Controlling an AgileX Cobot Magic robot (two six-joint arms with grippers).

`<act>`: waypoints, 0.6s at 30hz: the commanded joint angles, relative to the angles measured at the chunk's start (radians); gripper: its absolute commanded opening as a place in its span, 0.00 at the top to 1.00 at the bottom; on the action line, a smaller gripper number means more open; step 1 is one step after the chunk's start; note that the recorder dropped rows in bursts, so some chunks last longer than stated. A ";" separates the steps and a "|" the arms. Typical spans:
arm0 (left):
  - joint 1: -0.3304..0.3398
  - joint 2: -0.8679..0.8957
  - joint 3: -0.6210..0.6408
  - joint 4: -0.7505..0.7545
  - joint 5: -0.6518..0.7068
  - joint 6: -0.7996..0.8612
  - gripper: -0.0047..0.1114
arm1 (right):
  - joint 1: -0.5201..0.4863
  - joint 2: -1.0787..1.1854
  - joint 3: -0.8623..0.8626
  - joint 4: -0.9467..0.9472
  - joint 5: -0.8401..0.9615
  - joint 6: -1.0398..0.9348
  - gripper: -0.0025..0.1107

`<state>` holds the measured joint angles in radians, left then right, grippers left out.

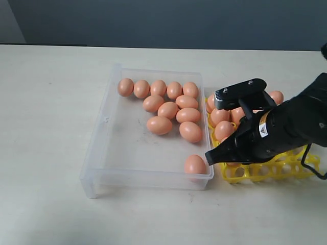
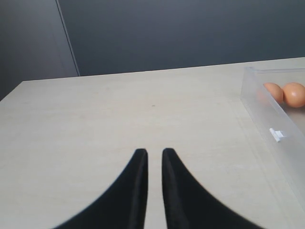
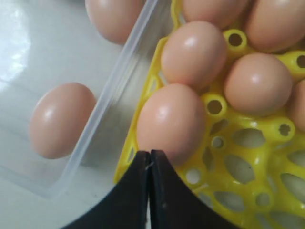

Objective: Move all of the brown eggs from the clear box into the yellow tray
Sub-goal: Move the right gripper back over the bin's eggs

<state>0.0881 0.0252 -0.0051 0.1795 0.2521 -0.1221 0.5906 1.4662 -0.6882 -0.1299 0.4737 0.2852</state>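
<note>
Pale tabletop (image 1: 46, 153) w/ dark wall (image 1: 163, 20) behind it.

Even, soft, fairly bright light falls from above, leaving only faint shadows on the pale table (image 1: 46, 127). The exterior view is slightly soft. In the right wrist view, pale sheen glares off the clear box (image 3: 19, 52), small highlights sit on the brown eggs (image 3: 193, 52), and the near black pincer (image 3: 150, 191) is blurred.
</note>
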 commanded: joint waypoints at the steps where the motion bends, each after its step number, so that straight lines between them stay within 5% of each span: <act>1: 0.000 0.001 0.005 -0.002 -0.012 -0.001 0.85 | -0.001 0.076 0.005 -0.029 -0.014 0.022 0.97; 9: 0.000 0.001 0.005 -0.002 -0.012 -0.001 0.85 | -0.001 0.113 0.005 -0.027 -0.044 0.023 0.97; 18: 0.000 0.001 0.005 -0.002 -0.012 -0.001 0.85 | -0.001 -0.112 0.002 0.012 -0.131 0.026 0.97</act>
<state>0.0881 0.0252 -0.0051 0.1795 0.2521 -0.1221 0.5906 1.4183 -0.6882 -0.1237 0.3992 0.3101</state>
